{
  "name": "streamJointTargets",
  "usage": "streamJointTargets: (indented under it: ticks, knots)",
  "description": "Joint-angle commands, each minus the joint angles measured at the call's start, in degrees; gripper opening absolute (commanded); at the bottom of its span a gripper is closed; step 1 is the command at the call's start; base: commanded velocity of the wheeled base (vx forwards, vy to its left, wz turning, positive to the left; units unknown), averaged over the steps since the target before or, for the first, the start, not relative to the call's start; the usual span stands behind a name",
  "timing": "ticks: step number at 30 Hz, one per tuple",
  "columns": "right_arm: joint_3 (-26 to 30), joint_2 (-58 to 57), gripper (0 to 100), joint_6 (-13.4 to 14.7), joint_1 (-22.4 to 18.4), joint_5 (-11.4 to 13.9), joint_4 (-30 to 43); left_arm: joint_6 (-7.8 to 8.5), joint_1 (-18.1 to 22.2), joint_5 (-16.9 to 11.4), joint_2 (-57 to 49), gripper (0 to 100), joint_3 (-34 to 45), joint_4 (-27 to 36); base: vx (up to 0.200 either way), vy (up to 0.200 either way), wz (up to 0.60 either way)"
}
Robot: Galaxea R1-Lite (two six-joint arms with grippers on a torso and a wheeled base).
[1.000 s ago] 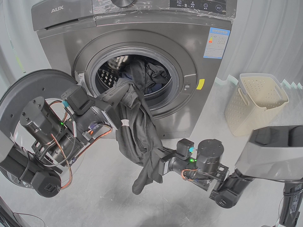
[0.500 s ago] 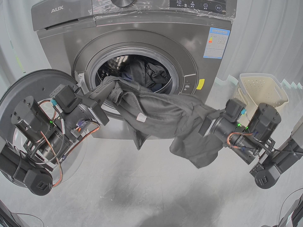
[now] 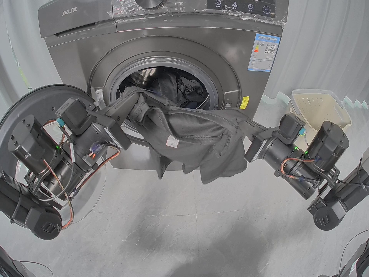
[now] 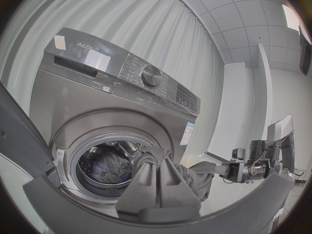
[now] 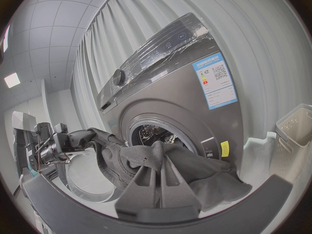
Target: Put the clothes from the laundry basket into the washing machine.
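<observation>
Spanning the front of the washing machine (image 3: 77,54), a dark grey garment (image 3: 192,133) hangs stretched between both arms, just outside the drum (image 3: 144,75). The left gripper (image 3: 128,104) is clamped on one bunched end near the open door (image 3: 34,104). The right gripper (image 3: 246,124) is closed on the other end at the opposite side. Other dark clothes (image 3: 180,89) already lie inside the drum. The laundry basket (image 3: 321,110) stands on the floor beside the machine, and what shows of its inside looks bare. This is likely the last piece, not yet pushed in and released.
</observation>
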Motion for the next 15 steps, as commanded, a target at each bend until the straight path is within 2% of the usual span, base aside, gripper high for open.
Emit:
streamJointTargets:
  ticks: [1,7,15]
  knots:
    - [0.04,2.18,100,0.45,-0.33,-0.31,-0.04,0.05,-1.14,0.05,-0.04,0,-0.27,-0.01,0.0,0.0,0.0]
    - [-0.84,5.52,100,1.06,-2.7,-0.57,-0.74,0.05,-2.37,0.14,-0.04,0,-1.06,-0.01,0.0,0.0,0.0]
    - [0.04,9.39,100,1.33,-2.17,-0.66,-0.83,0.14,-4.04,0.23,0.67,0,-2.38,0.08,0.0,0.0,0.0]
